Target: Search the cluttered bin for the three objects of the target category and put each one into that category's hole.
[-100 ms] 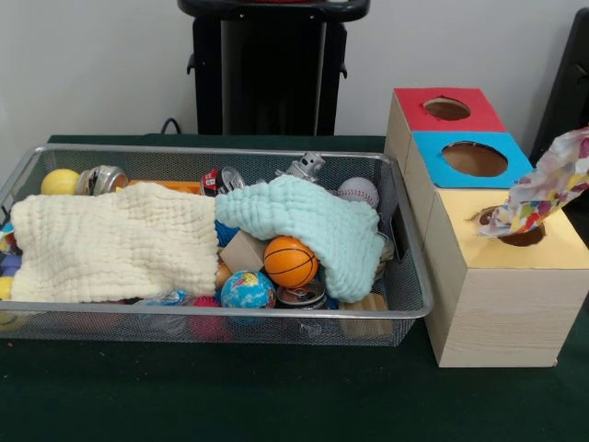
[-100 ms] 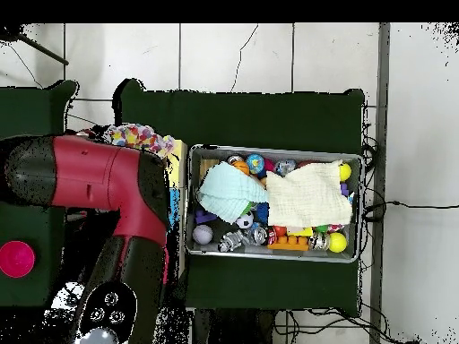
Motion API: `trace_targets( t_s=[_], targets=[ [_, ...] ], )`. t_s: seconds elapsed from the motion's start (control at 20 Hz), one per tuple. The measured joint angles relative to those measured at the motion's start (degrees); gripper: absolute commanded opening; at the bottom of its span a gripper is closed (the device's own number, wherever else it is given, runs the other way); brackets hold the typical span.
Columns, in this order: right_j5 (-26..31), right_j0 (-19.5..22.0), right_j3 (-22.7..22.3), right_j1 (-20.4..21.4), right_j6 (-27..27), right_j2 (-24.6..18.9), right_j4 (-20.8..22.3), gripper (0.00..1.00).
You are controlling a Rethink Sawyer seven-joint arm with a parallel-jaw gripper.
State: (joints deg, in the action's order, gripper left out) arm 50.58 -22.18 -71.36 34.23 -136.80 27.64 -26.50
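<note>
Patterned cloth droops from yellow hole; end effector hidden, grip state cannot tell.

bin: cluttered | cream cloth beside mint cloth | arm covers boxes

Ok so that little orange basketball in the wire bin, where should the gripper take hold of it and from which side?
Probably from straight above, closing across the widest part of the basketball. It is round, so no side grips better, and its top is bare. The mint cloth crowds one side, a wooden block and globe ball the others, so a sideways approach looks blocked.
</note>
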Motion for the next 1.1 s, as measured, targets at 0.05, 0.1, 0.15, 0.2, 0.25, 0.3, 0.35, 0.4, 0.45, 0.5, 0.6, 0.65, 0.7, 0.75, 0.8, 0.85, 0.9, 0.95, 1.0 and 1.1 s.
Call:
trace_targets(
  t_s=[0.05,0.1,0.15,0.2,0.25,0.3,0.35,0.4,0.45,0.5,0.6,0.65,0.7,0.75,0.8,0.85,0.9,0.95,1.0,1.1],
  targets=[
    [-0.47,0.0,-0.31,0.16,0.0,-0.03,0.04,0.0],
    [-1.0,0.0,-0.52,0.26,0.0,-0.06,0.08,0.0],
    [-1.53,0.01,-0.72,0.37,0.0,-0.1,0.13,0.0],
    [-2.39,0.0,-1.01,0.47,0.0,-0.18,0.15,0.0],
    [-3.38,0.0,-1.42,0.57,0.0,-0.31,0.23,0.0],
    [-4.01,0.0,-1.68,0.61,0.0,-0.38,0.24,0.0],
    [-5.09,0.01,-2.04,0.6,0.0,-0.52,0.31,0.0],
    [-5.66,0.03,-2.15,0.56,0.0,-0.67,0.35,0.0],
    [-6.23,0.05,-2.26,0.53,0.0,-0.81,0.39,0.0],
    [-6.54,0.07,-2.29,0.5,0.0,-0.92,0.42,0.0],
    [-7.57,0.1,-2.3,0.42,0.0,-1.47,0.52,0.0],
    [-7.71,0.11,-2.3,0.42,0.0,-1.7,0.54,0.0],
    [-7.74,0.11,-2.31,0.43,0.0,-1.89,0.56,0.0],
    [-7.76,0.11,-2.31,0.44,0.0,-2.08,0.59,0.0],
    [-7.76,0.11,-2.35,0.44,0.0,-2.32,0.6,0.0],
    [-7.76,0.12,-2.39,0.45,0.0,-2.55,0.62,0.0],
    [-7.88,0.12,-2.61,0.48,0.0,-3.1,0.62,0.0],
    [-8.02,0.11,-2.83,0.51,0.0,-3.4,0.61,0.0],
    [-8.2,0.11,-3.1,0.54,0.0,-3.58,0.63,0.0],
    [-8.6,0.09,-3.86,0.62,0.0,-3.88,0.67,0.0]
  ],
)
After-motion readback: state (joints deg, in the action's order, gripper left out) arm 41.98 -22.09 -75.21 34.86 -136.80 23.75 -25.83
